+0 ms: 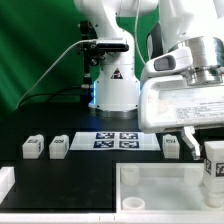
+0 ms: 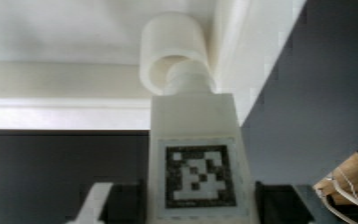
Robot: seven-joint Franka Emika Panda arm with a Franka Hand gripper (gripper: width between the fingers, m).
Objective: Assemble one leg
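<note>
The two-finger gripper (image 2: 190,208) pinches a small white plastic tagged leg (image 2: 197,130) at the large white rimmed panel (image 1: 150,173) (three matching blocks (image 1: 59,147) stand apart).

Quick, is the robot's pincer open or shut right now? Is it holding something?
The pincer is closed, holding the leg between its fingers.

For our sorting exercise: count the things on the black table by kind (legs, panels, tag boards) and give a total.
Legs: 4, one of them held in the gripper
Large white panel: 1
Marker board: 1
Total: 6
</note>
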